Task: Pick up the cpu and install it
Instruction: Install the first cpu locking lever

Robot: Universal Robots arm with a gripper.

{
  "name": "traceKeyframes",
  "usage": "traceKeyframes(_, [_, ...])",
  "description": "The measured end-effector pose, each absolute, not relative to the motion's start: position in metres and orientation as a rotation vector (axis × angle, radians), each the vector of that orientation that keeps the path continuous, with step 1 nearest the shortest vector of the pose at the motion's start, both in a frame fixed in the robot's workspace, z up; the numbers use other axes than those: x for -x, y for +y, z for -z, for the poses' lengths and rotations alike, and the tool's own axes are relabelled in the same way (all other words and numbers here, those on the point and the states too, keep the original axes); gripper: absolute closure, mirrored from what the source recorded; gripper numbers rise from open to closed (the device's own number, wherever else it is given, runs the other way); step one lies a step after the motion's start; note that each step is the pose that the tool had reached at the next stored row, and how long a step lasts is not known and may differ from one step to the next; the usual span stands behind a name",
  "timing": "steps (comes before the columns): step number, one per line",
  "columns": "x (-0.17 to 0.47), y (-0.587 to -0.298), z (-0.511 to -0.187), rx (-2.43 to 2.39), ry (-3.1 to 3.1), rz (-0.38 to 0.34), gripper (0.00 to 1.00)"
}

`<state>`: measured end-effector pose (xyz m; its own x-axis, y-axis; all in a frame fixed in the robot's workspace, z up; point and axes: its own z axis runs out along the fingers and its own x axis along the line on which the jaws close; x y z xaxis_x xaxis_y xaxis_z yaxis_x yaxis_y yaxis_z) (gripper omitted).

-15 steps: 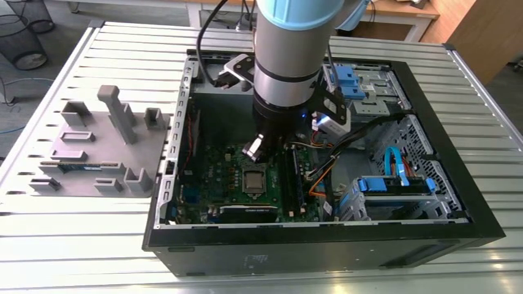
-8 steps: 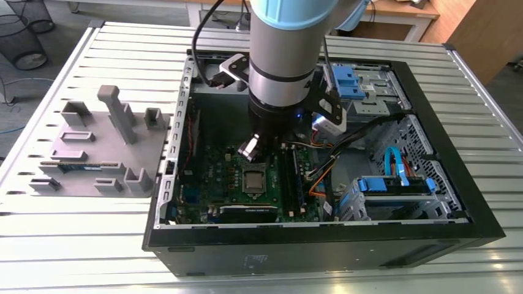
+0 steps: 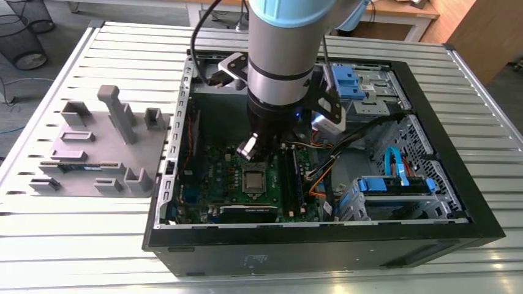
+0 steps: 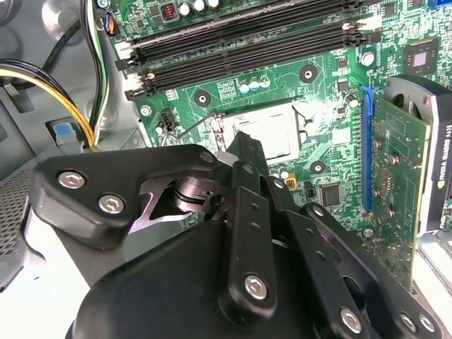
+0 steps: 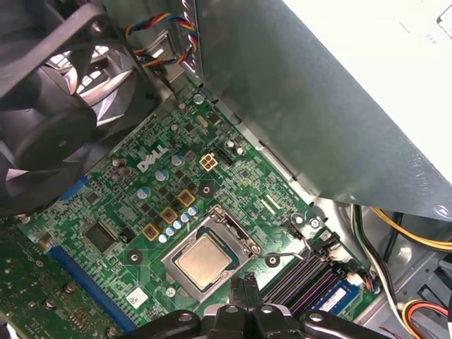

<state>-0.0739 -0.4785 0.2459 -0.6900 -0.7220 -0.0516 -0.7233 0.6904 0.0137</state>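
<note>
Silver-grey metal marks the cpu (image 3: pixel 254 179) in the exterior view, lying flat in the square socket of the green board (image 3: pixel 214 184) inside the open computer case (image 3: pixel 327 242), which rests on a slatted metal table (image 3: pixel 82 239). The gripper (image 3: pixel 248 149) hangs low over the board, just beside the socket, and a grey moulded tray (image 3: pixel 98 153) sits on the table toward the exterior view's left, apart from the case. In the second wrist view the gripper (image 4: pixel 244 145) has its 2 black fingers (image 4: pixel 248 183) pressed together with nothing between them, their tips just beside the cpu (image 4: pixel 274 133), which is seated within the socket's metal frame. Black memory slots (image 4: pixel 247 46) run beyond it and an upright expansion card (image 4: pixel 392 176) stands near. In the first wrist view the cpu (image 5: pixel 205 263) lies in its socket with the closed, empty gripper (image 5: pixel 244 288) at the socket's corner, and a black fan (image 5: pixel 56 92) stands near.
</note>
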Motion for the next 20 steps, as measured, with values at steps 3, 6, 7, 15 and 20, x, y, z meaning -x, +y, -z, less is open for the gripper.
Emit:
traceKeyframes(3, [0.0739,-0.4785,-0.2479,1.219,2.850,-0.051,0.89])
traceKeyframes(6, [0.0739,-0.4784,-0.2479,1.219,2.849,-0.051,0.89])
traceKeyframes(7, [0.0739,-0.4785,-0.2480,1.219,2.849,-0.051,0.89])
traceKeyframes(15, [0.0739,-0.4785,-0.2496,1.219,2.849,-0.051,0.89])
traceKeyframes(20, [0.0739,-0.4785,-0.2520,1.219,2.849,-0.051,0.89])
